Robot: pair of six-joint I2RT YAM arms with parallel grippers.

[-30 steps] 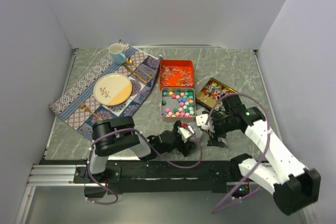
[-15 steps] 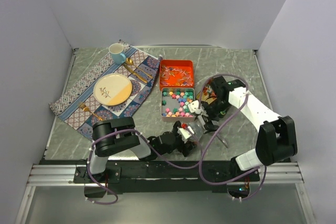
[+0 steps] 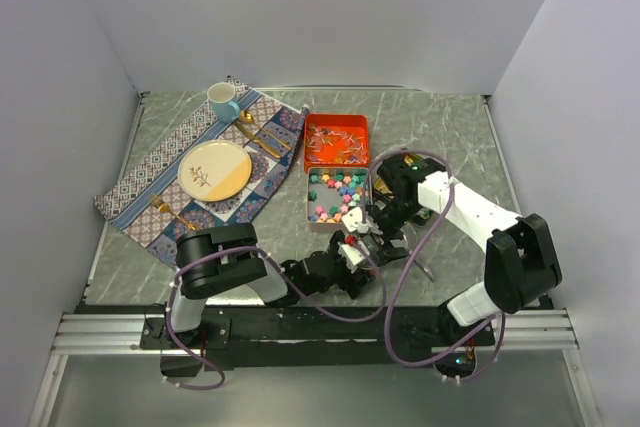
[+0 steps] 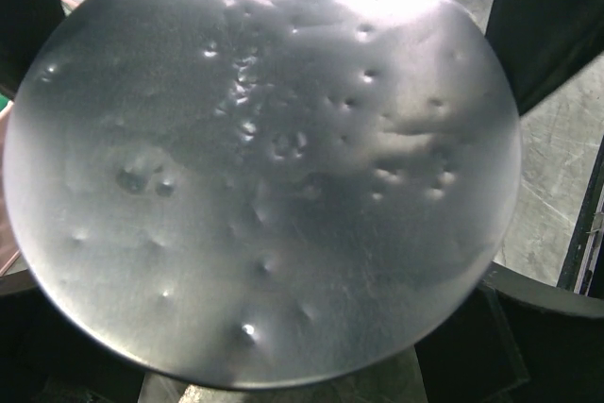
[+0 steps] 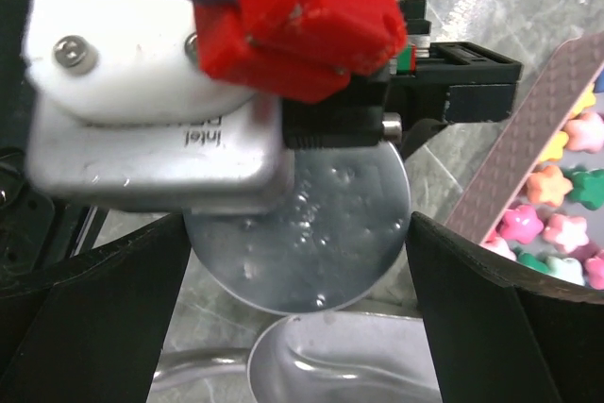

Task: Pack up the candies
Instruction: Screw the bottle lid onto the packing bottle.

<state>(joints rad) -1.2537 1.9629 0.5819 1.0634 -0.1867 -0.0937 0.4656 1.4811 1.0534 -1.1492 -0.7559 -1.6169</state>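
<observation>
Pastel star candies (image 3: 338, 197) fill a silver tin, and its pink rim and some stars (image 5: 566, 224) show at the right of the right wrist view. Thin wrapped candies (image 3: 336, 142) lie in the orange tin behind it. My left gripper (image 3: 356, 250) lies low at the near edge with its jaws wide. A round dented silver disc (image 4: 264, 167) fills its view and hides its fingertips. My right gripper (image 3: 372, 232) faces it, open, with its fingers on either side of the disc (image 5: 311, 243). The silver scoop (image 5: 349, 365) lies just below.
A third tin (image 3: 412, 169) of wrapped sweets sits partly under my right arm. The scoop's handle (image 3: 425, 269) rests on the table to the right. A patterned placemat (image 3: 190, 172) at the left carries a plate (image 3: 214, 169), a cup (image 3: 222, 100) and gold cutlery.
My right arm has shifted slightly to the left, to a spot just in front of the left gripper. The left arm has not moved. Both grippers stay open.
</observation>
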